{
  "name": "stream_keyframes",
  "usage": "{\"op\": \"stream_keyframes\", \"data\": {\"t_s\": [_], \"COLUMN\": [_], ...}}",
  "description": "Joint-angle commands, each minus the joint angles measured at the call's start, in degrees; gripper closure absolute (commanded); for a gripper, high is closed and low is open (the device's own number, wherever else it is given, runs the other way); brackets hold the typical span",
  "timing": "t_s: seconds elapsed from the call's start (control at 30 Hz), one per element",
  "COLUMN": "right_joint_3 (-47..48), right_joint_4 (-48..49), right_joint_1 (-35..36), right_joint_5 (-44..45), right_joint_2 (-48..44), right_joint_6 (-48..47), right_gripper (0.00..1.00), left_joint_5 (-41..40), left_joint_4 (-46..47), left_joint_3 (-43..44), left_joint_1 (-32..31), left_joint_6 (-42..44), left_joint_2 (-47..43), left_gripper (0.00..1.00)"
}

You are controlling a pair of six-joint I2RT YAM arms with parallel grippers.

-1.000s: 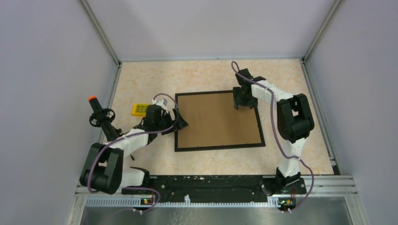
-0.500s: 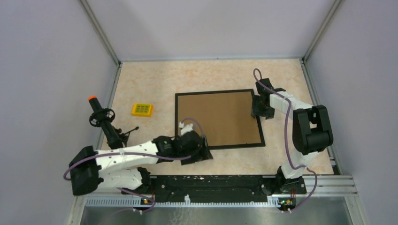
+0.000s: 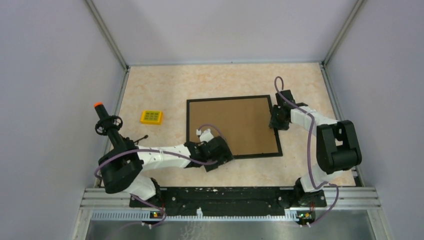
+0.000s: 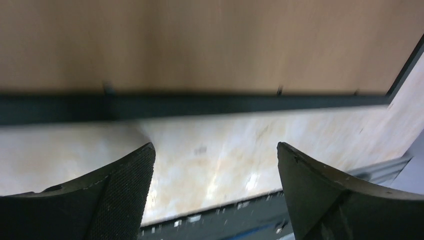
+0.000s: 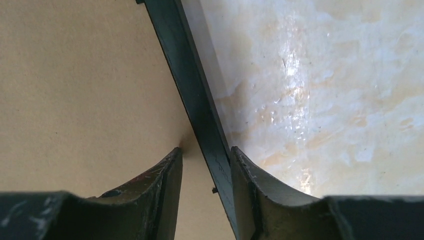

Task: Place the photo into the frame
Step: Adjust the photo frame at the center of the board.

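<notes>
The black frame (image 3: 188, 130) lies flat mid-table with a brown cardboard sheet (image 3: 235, 125) filling it. The photo is not in view. My left gripper (image 3: 224, 158) is open and empty just above the table by the frame's near rail (image 4: 200, 105), with bare table between its fingers in the left wrist view (image 4: 215, 150). My right gripper (image 3: 275, 121) straddles the frame's right rail (image 5: 185, 75). In the right wrist view (image 5: 206, 152) one finger rests on the cardboard (image 5: 75, 75) with a small gap to the rail; the other is against the rail's outer side.
A small yellow block (image 3: 151, 117) lies left of the frame. A black tool with an orange tip (image 3: 107, 125) stands near the left wall. Enclosure walls ring the table. The black mounting rail (image 3: 230, 195) runs along the near edge.
My left arm swung from the frame's left rail round to its near rail. My right gripper moved off the cardboard's far right part to straddle the right rail.
</notes>
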Motion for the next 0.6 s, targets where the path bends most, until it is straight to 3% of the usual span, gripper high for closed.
{"op": "stream_keyframes", "data": {"t_s": [0.0,0.27,0.43,0.57], "right_joint_3": [-5.8,-19.8,-26.6,-26.6], "right_joint_4": [0.0,5.6,12.6,18.1], "right_joint_1": [-0.4,1.2,20.1,32.3], "right_joint_5": [-4.3,-21.7,-25.4,-21.5], "right_joint_2": [-3.7,-13.5,-21.6,-23.9], "right_joint_6": [4.1,11.8,23.2,30.8], "right_gripper": [0.62,0.74,0.74,0.67], "left_joint_5": [-1.4,1.5,7.6,14.6], "left_joint_4": [3.8,4.1,5.6,6.8], "left_joint_3": [0.6,7.8,14.9,16.2], "left_joint_1": [9.9,28.4,37.8,39.8], "left_joint_6": [11.6,29.1,41.1,47.8], "left_joint_2": [2.8,7.2,12.0,13.4], "left_gripper": [0.04,0.02,0.02,0.02]}}
